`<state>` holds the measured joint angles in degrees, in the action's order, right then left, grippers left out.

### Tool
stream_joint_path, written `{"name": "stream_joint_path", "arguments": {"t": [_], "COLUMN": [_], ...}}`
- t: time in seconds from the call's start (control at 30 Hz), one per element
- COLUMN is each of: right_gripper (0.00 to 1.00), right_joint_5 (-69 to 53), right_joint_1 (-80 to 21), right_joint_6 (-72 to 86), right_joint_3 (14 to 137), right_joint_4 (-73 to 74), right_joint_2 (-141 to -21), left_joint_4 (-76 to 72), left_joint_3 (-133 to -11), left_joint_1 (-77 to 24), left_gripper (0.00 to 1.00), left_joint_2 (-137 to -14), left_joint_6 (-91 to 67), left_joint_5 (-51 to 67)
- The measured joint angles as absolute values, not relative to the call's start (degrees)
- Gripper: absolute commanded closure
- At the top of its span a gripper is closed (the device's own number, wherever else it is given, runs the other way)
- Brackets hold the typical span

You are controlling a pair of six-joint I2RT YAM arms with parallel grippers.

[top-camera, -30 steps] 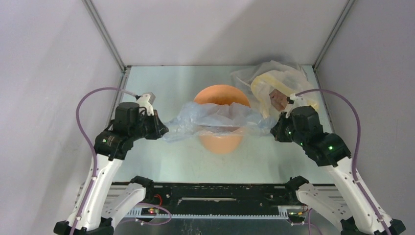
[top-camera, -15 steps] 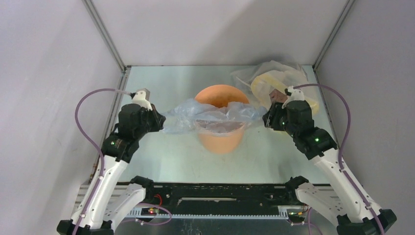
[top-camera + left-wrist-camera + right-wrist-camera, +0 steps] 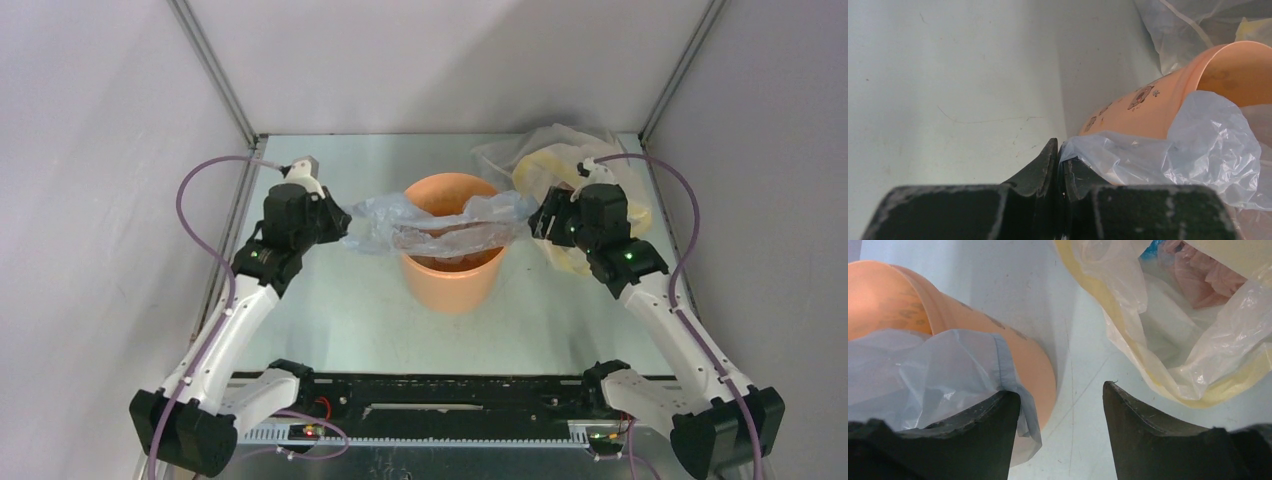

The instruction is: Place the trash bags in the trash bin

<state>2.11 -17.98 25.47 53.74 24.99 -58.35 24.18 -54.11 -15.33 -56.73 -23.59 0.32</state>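
The orange trash bin (image 3: pixel 452 272) stands mid-table. The pale blue-grey trash bag (image 3: pixel 440 225) stretches crumpled across the middle of its mouth, sagging into the opening and sticking out on both sides. My left gripper (image 3: pixel 340 222) is at the bag's left end. In the left wrist view its fingers (image 3: pixel 1059 145) stand almost together, with the bag (image 3: pixel 1198 140) caught at their tips beside the bin (image 3: pixel 1158 107). My right gripper (image 3: pixel 537 222) is at the bag's right end. It stands open (image 3: pixel 1060 390); the bag's edge (image 3: pixel 923 375) only drapes over its left finger, beside the bin (image 3: pixel 1038 360).
A bulky clear-and-yellow plastic bundle (image 3: pixel 560 160) lies at the back right, just behind the right gripper, and it shows in the right wrist view (image 3: pixel 1173 340). Walls enclose the table on the left, right and back.
Both arms have moved forward and inward, bringing the bag farther over the bin's opening. The right gripper has opened and let go of the bag. The left jaws have eased apart slightly.
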Motion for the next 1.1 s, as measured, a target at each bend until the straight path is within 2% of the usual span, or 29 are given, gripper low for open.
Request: {"name": "stream_joint_path", "arguments": {"t": [0.1, 0.17, 0.3, 0.37, 0.43, 0.73, 1.1], "right_gripper": [0.44, 0.54, 0.84, 0.93, 0.99, 1.00, 1.00], "right_joint_5": [1.63, 1.63, 1.04, 0.36, -0.25, -1.56, -2.39], "right_joint_1": [-17.74, -17.69, -17.34, -17.23, -17.12, -17.12, -17.12], "right_joint_6": [25.45, 25.19, 24.53, 24.38, 24.14, 23.92, 24.21], "right_joint_3": [53.74, 53.74, 53.74, 53.74, 53.82, 54.81, 54.06], "right_joint_4": [25.63, 26.02, 26.94, 27.66, 28.84, 36.95, 42.72], "right_joint_2": [-58.59, -57.95, -55.42, -53.67, -51.53, -46.70, -42.61], "left_joint_4": [23.88, 23.59, 23.66, 24.47, 26.02, 36.62, 45.04], "left_joint_3": [-54.15, -54.15, -54.15, -54.17, -54.52, -58.74, -56.18], "left_joint_1": [-15.33, -15.33, -15.27, -15.22, -15.22, -15.22, -15.22], "left_gripper": [0.81, 0.81, 0.96, 1.00, 1.00, 1.00, 1.00], "left_joint_2": [-57.39, -57.21, -56.42, -55.35, -53.80, -45.69, -41.85], "left_joint_6": [-24.10, -24.21, -24.36, -24.38, -24.38, -22.83, -22.00], "left_joint_5": [1.23, 1.69, 2.39, 3.03, 3.46, 6.24, 11.38]}}
